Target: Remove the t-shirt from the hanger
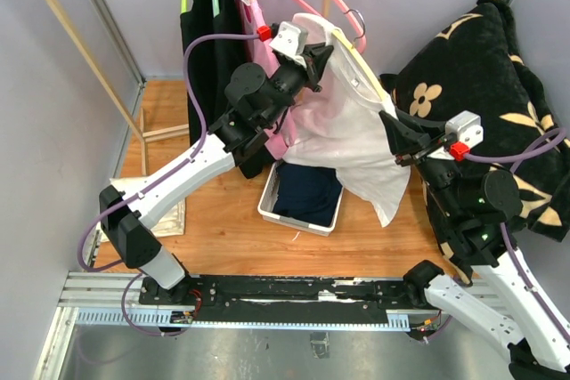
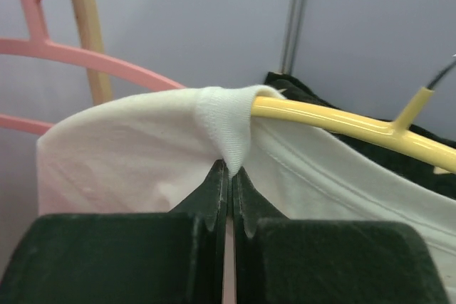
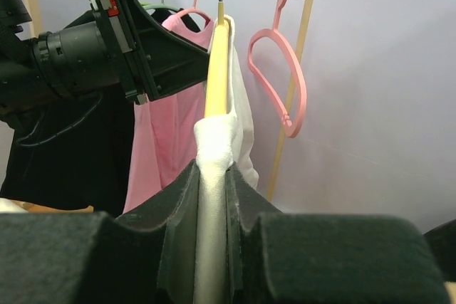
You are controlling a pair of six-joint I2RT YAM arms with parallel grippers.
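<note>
Right, the wooden surface [image 1: 223, 238] fills the middle of the overhead view, with a big black floral blanket [image 1: 499, 68] heaped at 3 o'clock. The rack [image 3: 302, 33] stands along the 12 o'clock edge, black garments [image 1: 209, 51] and a pink garment [image 1: 247, 6] hanging from it at 11 o'clock.

And here's the one that matters: the white t-shirt [image 1: 343, 131], just right of centre, lifted off the surface between the two arms. It's draped over a yellow hanger [image 2: 320, 120]. The hanger's long axis runs from 11 o'clock down to 5 o'clock in the overhead view, and the shirt's body falls away toward 6 o'clock, its hem hanging beside a white bin [image 1: 267, 206] with navy cloth [image 1: 307, 193] in it.

Left claw [image 2: 229, 172] is up at the hanger's 11 o'clock end, clenched tight on a fold of the shirt where the fabric wraps round the hanger's tip. Right claw [image 3: 212, 169] is at the 5 o'clock end, grasping the white fabric where it lies over the hanger's arm; the shirt runs straight up between its fingers [image 3: 178, 204]. Whether the hanger itself sits inside that grip, I can't tell.

An empty pink hanger [image 2: 107, 62] hangs just behind the left claw.
</note>
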